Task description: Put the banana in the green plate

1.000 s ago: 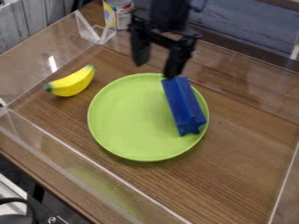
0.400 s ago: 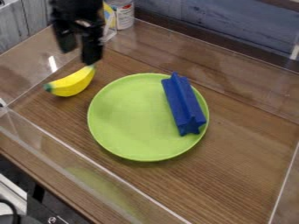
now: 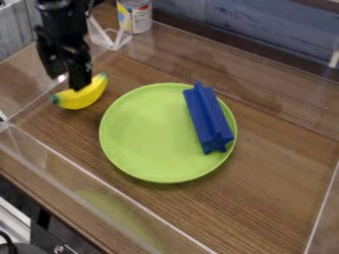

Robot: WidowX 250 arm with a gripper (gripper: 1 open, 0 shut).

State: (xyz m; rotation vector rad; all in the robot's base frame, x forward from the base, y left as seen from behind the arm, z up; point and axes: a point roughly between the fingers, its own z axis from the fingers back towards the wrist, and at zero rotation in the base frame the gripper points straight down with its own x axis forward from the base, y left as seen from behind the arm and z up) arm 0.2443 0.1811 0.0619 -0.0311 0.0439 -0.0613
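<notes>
One gripper (image 3: 71,79), fingers spread, has swung from twelve o'clock of the green plate (image 3: 139,149) to the banana (image 3: 85,93) at ten, so grasping seems next.

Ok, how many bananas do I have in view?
1: the banana lies on the table, left of the green plate in the picture, by the gripper.

Beyond the fingers (image 3: 55,69), the banana (image 3: 81,93) looks like smooth plastic with a soft sheen. Further from them, the green plate (image 3: 162,133) seems smooth, mostly matt plastic, and the blue block (image 3: 207,119) has a smooth, faintly shiny finish. Under the fingers and all these, the tabletop (image 3: 272,149) shows brown wood grain.
</notes>
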